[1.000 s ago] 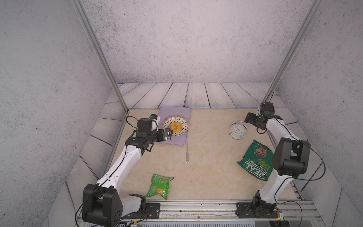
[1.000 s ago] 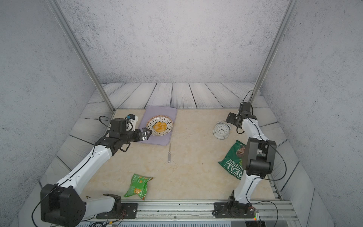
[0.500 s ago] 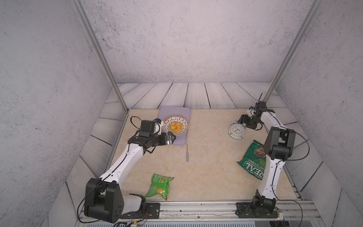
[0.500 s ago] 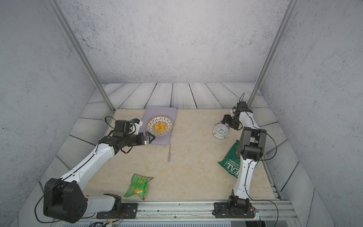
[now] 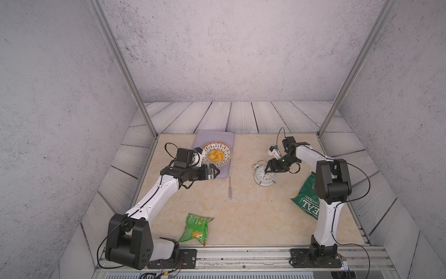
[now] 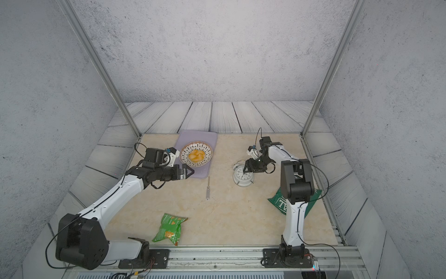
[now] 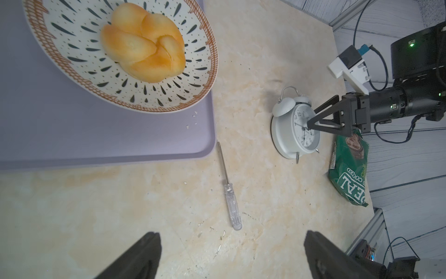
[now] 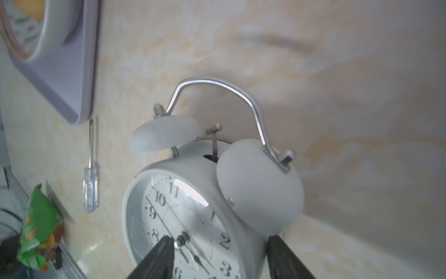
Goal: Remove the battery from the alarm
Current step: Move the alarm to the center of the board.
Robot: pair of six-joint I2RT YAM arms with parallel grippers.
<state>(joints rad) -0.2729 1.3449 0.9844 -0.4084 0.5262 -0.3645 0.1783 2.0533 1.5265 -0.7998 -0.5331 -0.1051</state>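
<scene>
The right fingers (image 8: 156, 258) have dropped astride the alarm (image 5: 261, 179), half-spread, grip unclear; left fingers (image 7: 135, 258) wide, empty.

The right tool (image 5: 267, 168) comes down from behind the alarm (image 5: 262, 178) and now hangs over its dial, its jaws narrower than before. The left tool (image 5: 216, 172) moves a little away from the bowl (image 5: 205, 150), to the near edge of the tray (image 5: 223, 174).
</scene>
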